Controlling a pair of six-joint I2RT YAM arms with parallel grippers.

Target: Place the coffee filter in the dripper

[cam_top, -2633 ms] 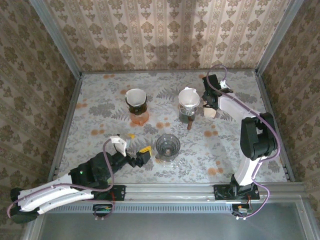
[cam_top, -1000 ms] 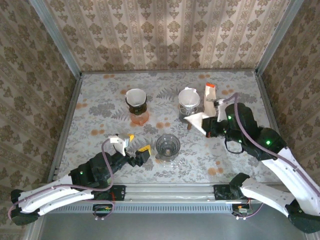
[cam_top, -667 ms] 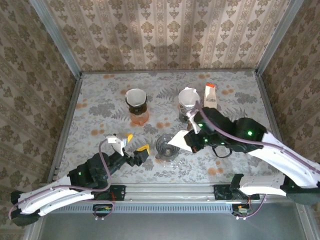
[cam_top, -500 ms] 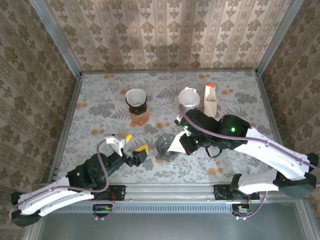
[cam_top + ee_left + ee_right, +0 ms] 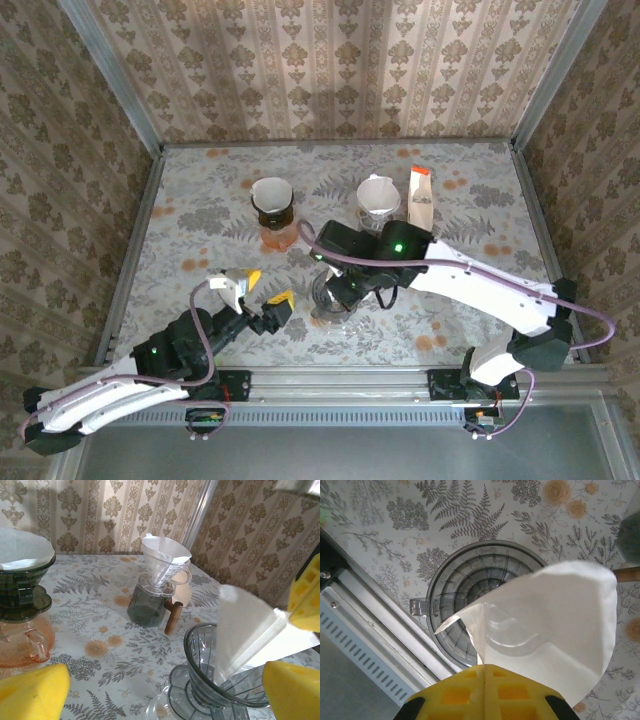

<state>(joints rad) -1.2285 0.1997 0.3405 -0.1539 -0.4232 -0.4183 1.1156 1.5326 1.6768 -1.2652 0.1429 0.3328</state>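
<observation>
The right gripper (image 5: 484,669) has its yellow fingers pressed together on one edge of the white paper coffee filter (image 5: 555,630), which hangs tilted over the clear glass dripper (image 5: 451,592) at the near middle of the table (image 5: 200,220); in the left wrist view its lower part dips inside the rim. The left gripper (image 5: 267,290) sits just near-left of that dripper, fingers spread apart around nothing. On the far side stand a dark dripper (image 5: 272,200) and a clear funnel dripper (image 5: 376,195), each lined with paper
</observation>
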